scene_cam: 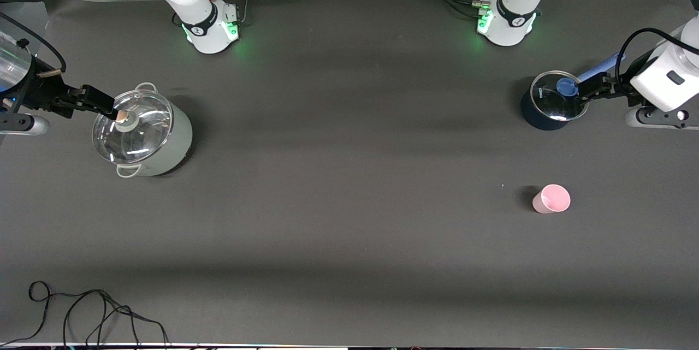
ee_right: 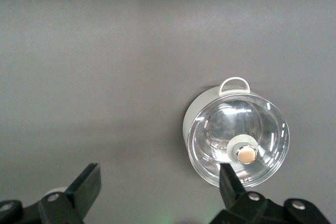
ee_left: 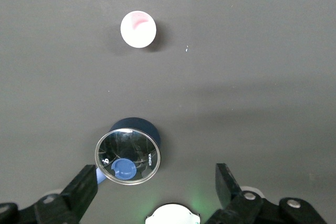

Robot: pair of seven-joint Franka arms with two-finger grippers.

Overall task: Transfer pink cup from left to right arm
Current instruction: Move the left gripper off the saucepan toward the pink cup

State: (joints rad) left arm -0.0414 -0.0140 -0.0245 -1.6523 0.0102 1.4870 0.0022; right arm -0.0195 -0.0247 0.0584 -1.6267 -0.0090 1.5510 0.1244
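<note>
- Left gripper (ee_left: pixel 152 192): fingers spread wide, nothing between them. It hangs over the dark blue pot (scene_cam: pixel 546 116) at the left arm's end of the table, its finger (scene_cam: pixel 592 89) reaching across the pot's rim.
- Dark blue pot: small, closed by a glass lid (ee_left: pixel 127 158) with a blue knob (scene_cam: pixel 567 87); a blue handle (scene_cam: pixel 599 69) sticks out on the side away from the front camera.
- Pink cup (scene_cam: pixel 551 199): upright on the grey table (scene_cam: pixel 349 175), open mouth up, nearer to the front camera than the dark blue pot and well apart from it. No gripper touches it. In the left wrist view it shows as a pale disc (ee_left: pixel 138 29).
- Right gripper (ee_right: pixel 157 192): fingers wide apart, empty, over the edge of the white pot (scene_cam: pixel 146 131) toward the right arm's end, well apart from the dark blue pot.
- White pot: two loop handles, glass lid (ee_right: pixel 239 142) with a tan-topped knob (scene_cam: pixel 123 117).
- Black cable (scene_cam: pixel 98 312): loose on the table at the edge nearest the camera.
</note>
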